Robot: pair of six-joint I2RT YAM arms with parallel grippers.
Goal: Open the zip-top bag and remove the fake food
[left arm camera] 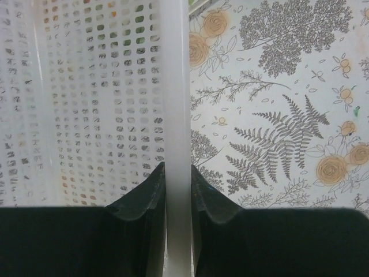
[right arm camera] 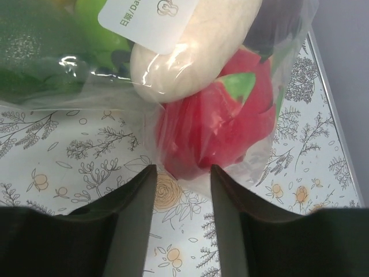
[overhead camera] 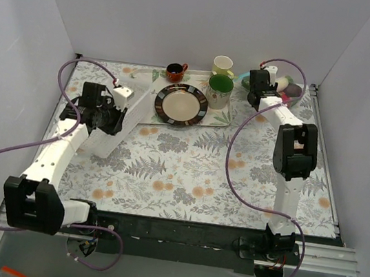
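The zip-top bag (right arm camera: 277, 124) is clear crinkly plastic with a white label (right arm camera: 147, 20), and lies at the table's far right corner (overhead camera: 288, 90). Its blue zip strip shows at its left end in the top view. Inside is the fake food: a red fruit with a green leaf (right arm camera: 213, 127), a white piece (right arm camera: 190, 55) and green pieces (right arm camera: 40, 52). My right gripper (right arm camera: 183, 168) is open, with the bag's lower edge and the red fruit just ahead of its fingertips; it also shows in the top view (overhead camera: 258, 80). My left gripper (left arm camera: 177, 167) is shut on the rim of the white perforated basket (left arm camera: 176, 86), at the left of the table (overhead camera: 113, 115).
A dark-rimmed plate (overhead camera: 182, 104), a green-lined mug (overhead camera: 219, 90), a pale cup (overhead camera: 223, 65) and a small red-brown cup (overhead camera: 175, 71) stand at the back middle. The tilted basket (overhead camera: 112, 138) lies at the left. Walls close in the table on three sides.
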